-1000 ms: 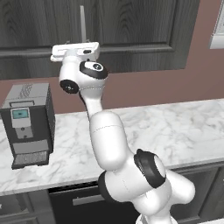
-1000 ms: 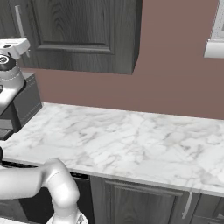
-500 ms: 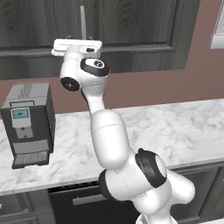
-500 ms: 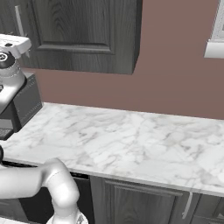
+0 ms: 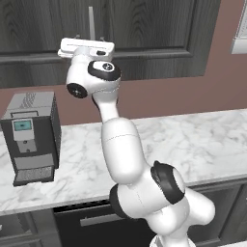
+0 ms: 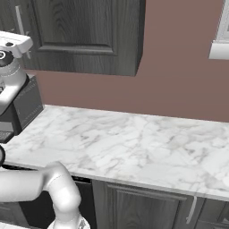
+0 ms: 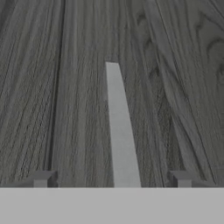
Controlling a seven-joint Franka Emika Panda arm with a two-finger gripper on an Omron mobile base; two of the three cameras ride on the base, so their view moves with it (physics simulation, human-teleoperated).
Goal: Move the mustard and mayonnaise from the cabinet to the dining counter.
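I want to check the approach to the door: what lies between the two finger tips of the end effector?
In the hand view the cabinet's steel bar handle runs up between the spread fingertips of the end effector.

Coffee machine [image 5: 33, 136] stands on marble worktop [image 6: 134, 143] (left end).

The dark grey wood-grain wall cabinet [image 5: 144, 38] is mounted above the white grey-veined marble bench [image 6: 134, 143]. A boxy dark coffee machine [image 5: 33, 137] is seated on the bench at the 9 o'clock side of the left base view, under the cabinet. The two-finger end effector [image 7: 112, 179] is raised before the cabinet door, its tips set at either side of the long vertical steel bar handle [image 7: 119, 127]. Dark base cupboards [image 6: 147, 208] are placed beneath the bench.
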